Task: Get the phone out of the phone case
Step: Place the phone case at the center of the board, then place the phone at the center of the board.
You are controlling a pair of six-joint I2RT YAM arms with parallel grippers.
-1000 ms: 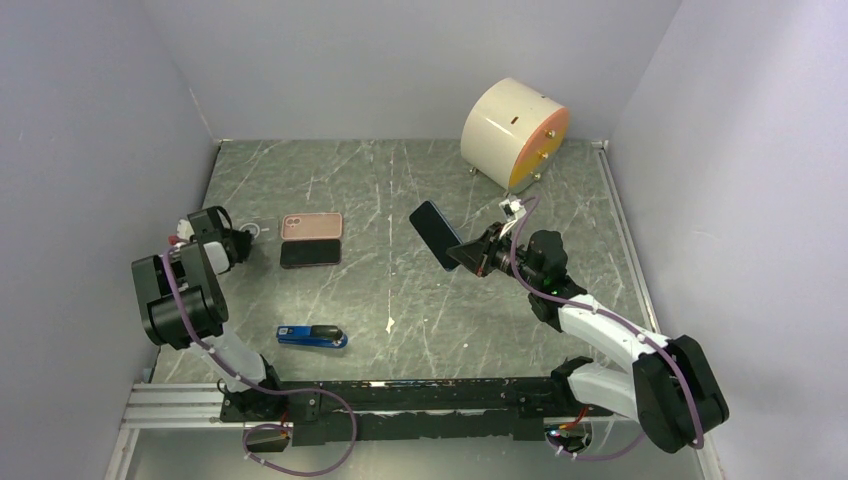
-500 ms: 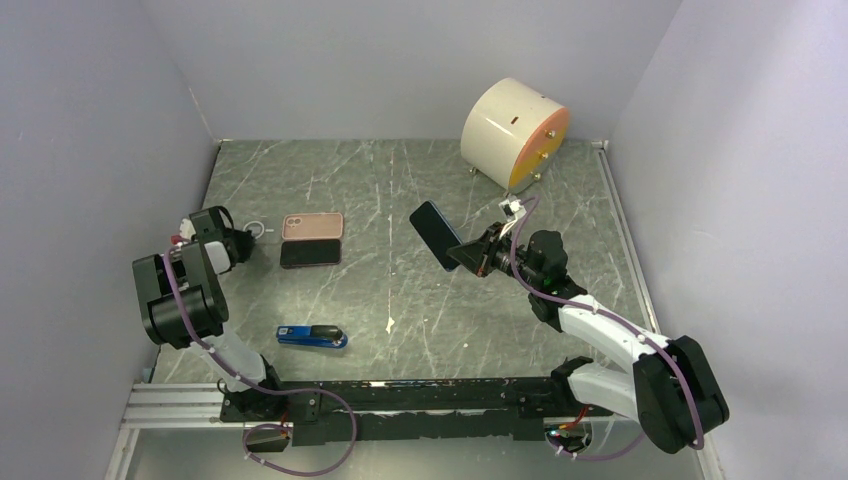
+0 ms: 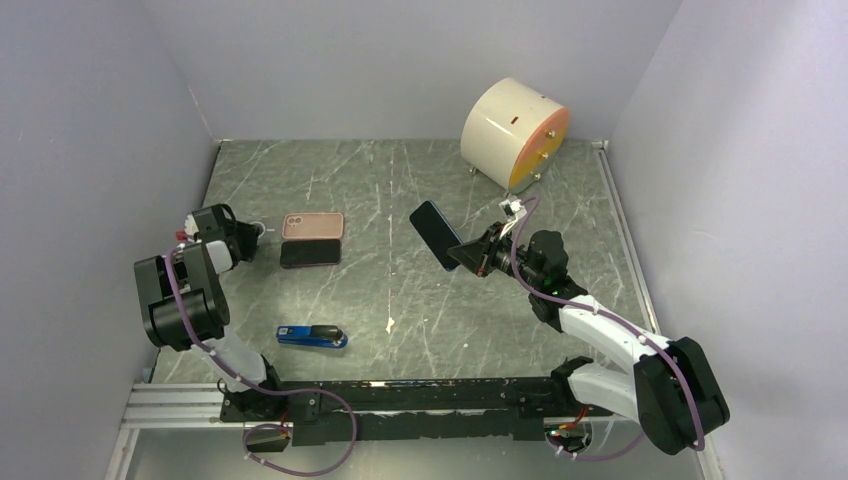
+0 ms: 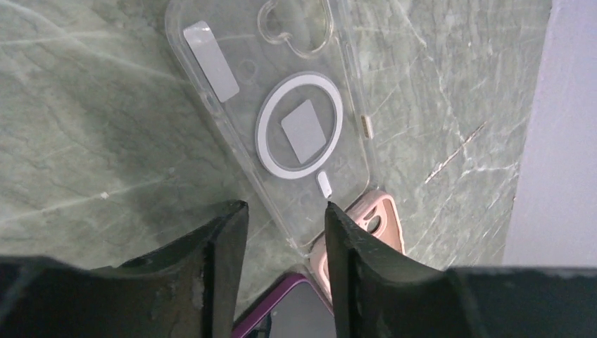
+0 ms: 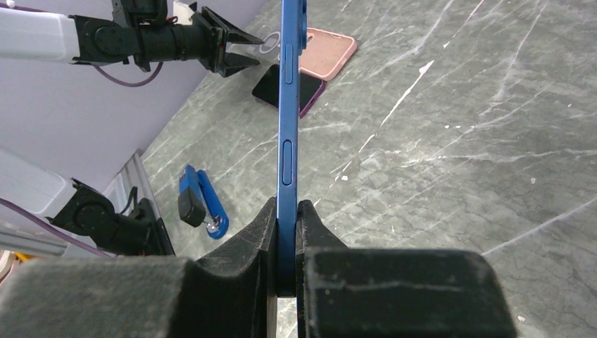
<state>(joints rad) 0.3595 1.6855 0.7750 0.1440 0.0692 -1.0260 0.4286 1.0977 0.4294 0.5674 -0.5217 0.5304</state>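
Grey-green marbled worktop (image 3: 400, 190) veined with white; plain pale lilac walls (image 3: 400, 60) rise from its far, left and right edges, evenly lit.

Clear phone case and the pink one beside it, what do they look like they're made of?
Clear case: transparent plastic with a glossy finish; the veined tabletop shows through it and its rim catches light. Whether it is hard or flexible cannot be told.
Pink case: opaque, with a matte, even surface and rounded edges, so probably silicone or soft-touch plastic.

Blue phone (image 5: 287, 105), clear case (image 4: 236, 144), green-marbled table (image 3: 400, 180).
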